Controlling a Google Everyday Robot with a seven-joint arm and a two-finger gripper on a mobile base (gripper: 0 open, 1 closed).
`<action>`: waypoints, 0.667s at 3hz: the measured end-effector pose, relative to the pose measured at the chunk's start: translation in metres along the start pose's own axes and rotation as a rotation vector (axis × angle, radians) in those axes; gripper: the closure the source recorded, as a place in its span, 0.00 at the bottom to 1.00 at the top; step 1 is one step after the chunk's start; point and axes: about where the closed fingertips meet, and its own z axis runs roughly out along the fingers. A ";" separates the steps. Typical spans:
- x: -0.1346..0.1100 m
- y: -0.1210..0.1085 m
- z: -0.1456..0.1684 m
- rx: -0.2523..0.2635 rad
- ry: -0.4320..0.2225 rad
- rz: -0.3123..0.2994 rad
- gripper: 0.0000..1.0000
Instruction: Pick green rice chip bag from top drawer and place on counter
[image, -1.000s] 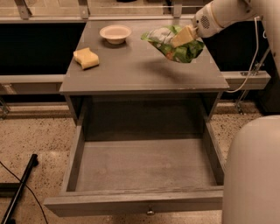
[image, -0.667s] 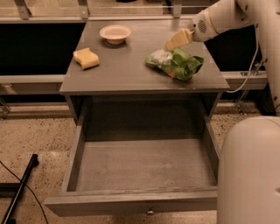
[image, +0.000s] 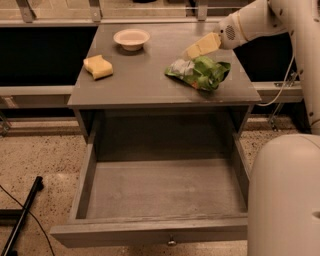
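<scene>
The green rice chip bag lies crumpled on the right part of the counter, white label panel facing left. My gripper hovers just above and behind the bag, apart from it, with its pale fingers pointing left and nothing held. The top drawer is pulled fully out below the counter, its inside bare, with a small round knob at the front centre.
A yellow sponge lies on the counter's left side. A small white bowl stands at the counter's back left. My white arm reaches in from the upper right; my pale base fills the lower right.
The gripper let go of the green bag, which dropped onto the counter's right side. The gripper then stayed just above it.
</scene>
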 end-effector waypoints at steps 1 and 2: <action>0.000 0.000 0.000 0.000 0.000 0.000 0.00; 0.010 -0.011 -0.023 0.052 -0.003 -0.080 0.00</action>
